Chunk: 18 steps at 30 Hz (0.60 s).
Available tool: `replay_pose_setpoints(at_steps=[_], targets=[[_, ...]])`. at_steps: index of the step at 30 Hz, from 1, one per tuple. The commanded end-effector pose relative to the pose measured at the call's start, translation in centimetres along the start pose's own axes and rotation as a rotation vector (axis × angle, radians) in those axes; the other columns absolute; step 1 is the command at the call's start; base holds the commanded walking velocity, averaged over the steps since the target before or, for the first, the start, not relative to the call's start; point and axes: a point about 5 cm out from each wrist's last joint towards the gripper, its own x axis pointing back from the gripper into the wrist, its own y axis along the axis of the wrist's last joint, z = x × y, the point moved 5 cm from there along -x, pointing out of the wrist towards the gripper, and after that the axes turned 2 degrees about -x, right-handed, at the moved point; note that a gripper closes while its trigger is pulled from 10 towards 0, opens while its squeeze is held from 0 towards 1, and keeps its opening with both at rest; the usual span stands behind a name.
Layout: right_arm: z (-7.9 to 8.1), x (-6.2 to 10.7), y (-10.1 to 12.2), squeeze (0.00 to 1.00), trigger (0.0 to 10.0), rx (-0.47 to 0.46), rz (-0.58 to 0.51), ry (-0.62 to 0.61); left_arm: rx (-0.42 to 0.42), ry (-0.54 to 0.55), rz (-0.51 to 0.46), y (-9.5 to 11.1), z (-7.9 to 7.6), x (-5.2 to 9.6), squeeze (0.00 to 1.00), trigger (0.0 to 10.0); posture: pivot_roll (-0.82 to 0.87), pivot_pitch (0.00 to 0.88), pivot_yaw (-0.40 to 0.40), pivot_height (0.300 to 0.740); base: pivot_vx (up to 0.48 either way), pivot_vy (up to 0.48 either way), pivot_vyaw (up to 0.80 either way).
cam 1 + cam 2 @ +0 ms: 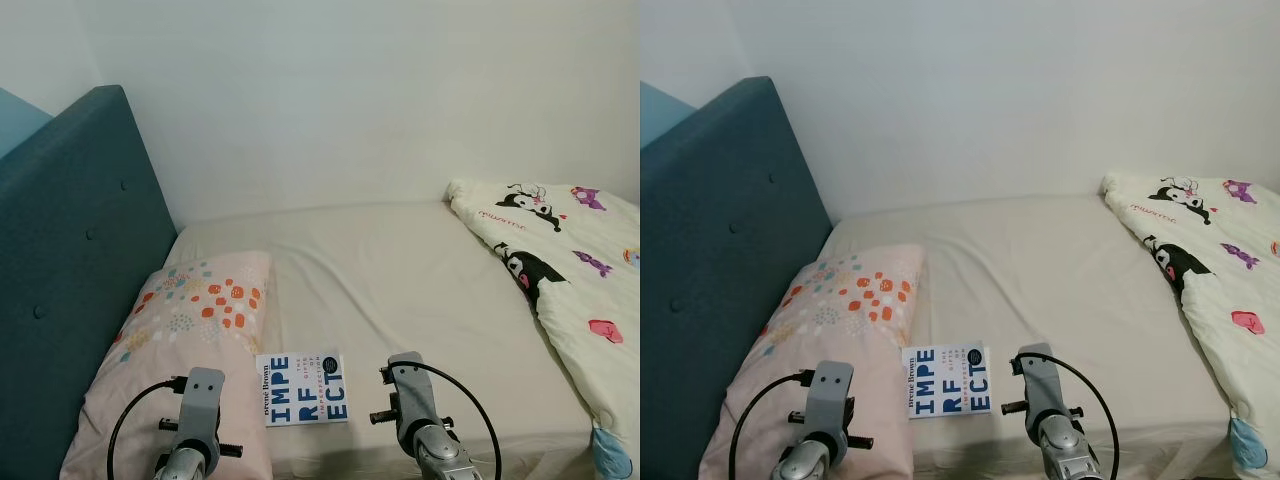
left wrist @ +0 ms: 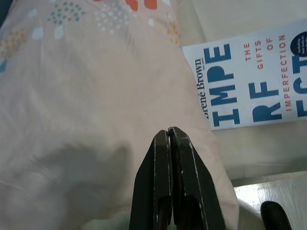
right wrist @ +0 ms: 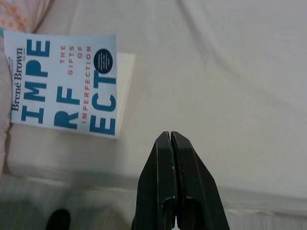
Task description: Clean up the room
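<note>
Left gripper (image 2: 169, 136) closed, empty, over pink dotted fabric pillow (image 1: 190, 330). Right gripper (image 3: 171, 139) closed, empty; white-and-blue paperback book (image 1: 305, 388) lay between both grippers on beige bed (image 1: 400, 270).

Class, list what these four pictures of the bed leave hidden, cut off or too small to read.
1. Book: its cover's last letters, cut off by the left wrist view's edge.
2. Book's dark round badge: print too small, right wrist view.
3. Quilt: its far side, cut off by the eye views' right edge.
4. Pillow: its near end, behind the left gripper; both eye views.
</note>
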Motion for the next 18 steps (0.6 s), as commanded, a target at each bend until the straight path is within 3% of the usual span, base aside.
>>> replay_pose_setpoints(at_steps=[1, 13, 18], targets=[[0.3, -0.05, 0.1, 0.0, 10.0, -0.007, -0.005, 0.006, 0.008, 0.017, 0.004, -0.34, 0.52, 0.17, 0.0, 10.0, -0.02, 0.009, 0.023, 0.74, 0.0, 0.0, 0.0], [0.49, 0.08, -0.28, 0.0, 10.0, -0.046, 0.001, 0.012, 0.017, 0.021, 0.012, -0.65, 0.58, 0.15, 0.0, 10.0, -0.02, 0.015, 0.024, 0.74, 0.0, 0.0, 0.0], [0.76, 0.16, -0.55, 0.0, 10.0, -0.018, 0.009, 0.034, 0.012, 0.02, 0.014, -0.67, 0.41, 0.2, 0.0, 10.0, -0.02, 0.019, 0.02, 0.74, 0.0, 0.0, 0.0]])
